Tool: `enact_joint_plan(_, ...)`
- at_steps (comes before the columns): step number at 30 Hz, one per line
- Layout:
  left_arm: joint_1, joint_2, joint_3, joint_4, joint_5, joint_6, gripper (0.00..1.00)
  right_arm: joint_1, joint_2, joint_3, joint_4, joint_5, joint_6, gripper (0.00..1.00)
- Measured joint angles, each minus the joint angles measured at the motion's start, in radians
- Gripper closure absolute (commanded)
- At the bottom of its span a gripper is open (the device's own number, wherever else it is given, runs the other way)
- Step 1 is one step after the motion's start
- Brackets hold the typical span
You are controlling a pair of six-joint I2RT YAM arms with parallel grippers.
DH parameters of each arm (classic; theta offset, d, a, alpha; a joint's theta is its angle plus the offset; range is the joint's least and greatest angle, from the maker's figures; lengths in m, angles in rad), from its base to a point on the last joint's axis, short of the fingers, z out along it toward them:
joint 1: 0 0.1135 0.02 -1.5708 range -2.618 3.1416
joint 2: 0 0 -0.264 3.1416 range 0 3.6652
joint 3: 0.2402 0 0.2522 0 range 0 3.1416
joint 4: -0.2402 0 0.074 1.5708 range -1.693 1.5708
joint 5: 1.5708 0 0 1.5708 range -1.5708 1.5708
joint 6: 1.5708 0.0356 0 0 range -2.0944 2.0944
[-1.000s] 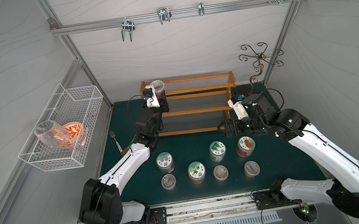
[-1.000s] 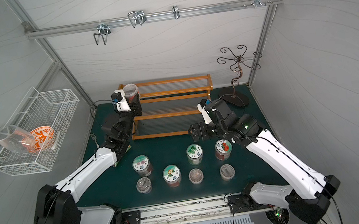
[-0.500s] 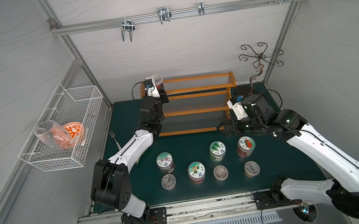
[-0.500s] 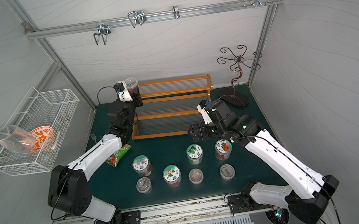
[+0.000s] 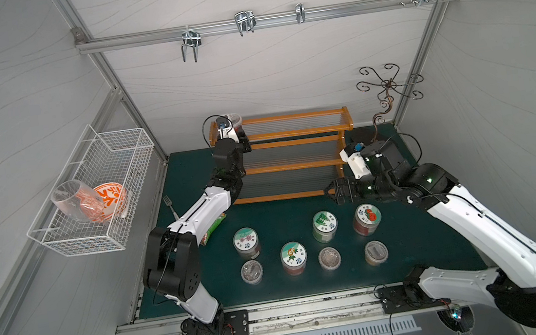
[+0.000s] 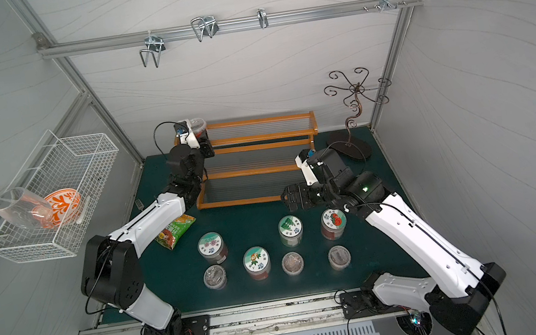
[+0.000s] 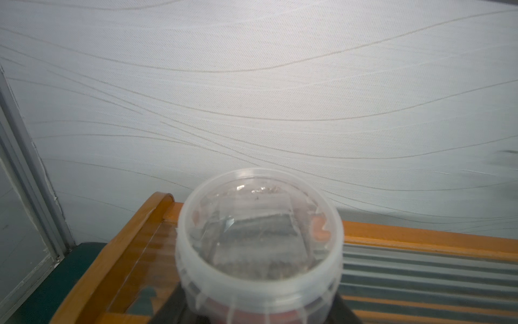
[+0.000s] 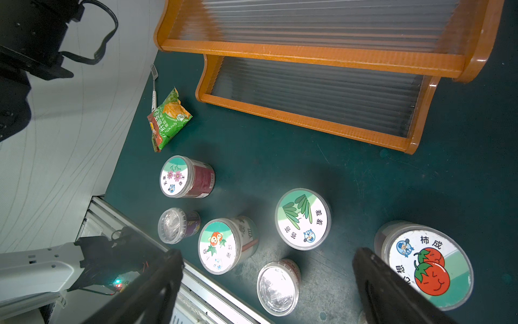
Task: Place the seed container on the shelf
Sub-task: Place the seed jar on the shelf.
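— Where is it?
— The small clear plastic seed container with a reddish band (image 5: 235,120) is clamped in my left fingers (image 7: 173,311), at the left end of the top tier of the orange-brown wooden shelf with clear ribbed surfaces (image 5: 297,132). My right fingers (image 8: 386,294) stand wide apart and empty above the dark green counter (image 5: 283,209).
— The risk?
— If I let go before the base sits flat, I think it could tip on the ribs and tumble down the tiers.
— Is it seated?
— I can't tell. My left wrist view shows the lid and the curved end rail close up but hides the base. Both top views show the tier, but my wrist covers the container's lower half.
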Motion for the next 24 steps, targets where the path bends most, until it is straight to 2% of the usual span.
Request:
enact_joint_plan(7,0.007,0.012,0.020,-0.017,-0.013,-0.002,0.51,-0.003,-0.001,-0.004,0.001,-0.009,0.000,0.01)
enact_joint_plan(11,0.012,0.013,0.025,-0.024,-0.015,0.002,0.37,-0.005,-0.002,-0.012,0.004,-0.014,0.000,0.01)
enact_joint_plan(16,0.012,0.007,0.024,-0.035,-0.010,0.004,0.28,-0.007,-0.002,-0.021,0.007,-0.017,0.001,0.01)
enact_joint_plan(24,0.012,-0.132,-0.043,-0.070,0.012,0.026,0.23,-0.010,-0.013,-0.025,0.009,-0.021,0.009,0.01)
